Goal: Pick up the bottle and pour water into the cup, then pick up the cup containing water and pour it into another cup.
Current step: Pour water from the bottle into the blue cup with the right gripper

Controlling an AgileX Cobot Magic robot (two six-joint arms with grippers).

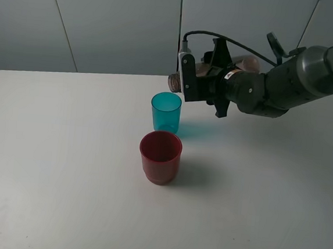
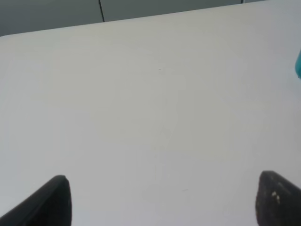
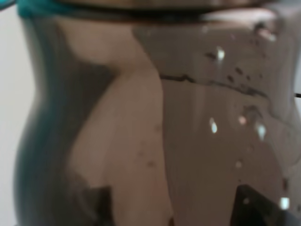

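Right tool (image 1: 201, 80) pinching bottle (image 1: 174, 82): axis horizontal, neck toward teal cup (image 1: 165, 111); left tool (image 2: 162, 202) spread.

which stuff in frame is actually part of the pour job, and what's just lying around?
Job:
- bottle, tipped over in the right tool, neck by the teal cup
- teal cup, first target
- red cup, second target
- left tool, open, holding nothing

Not job:
- table
- arm cable
- wall panels

No legible text, labels, brands or numbers anywhere; a small label on the right arm is too tiny to read.
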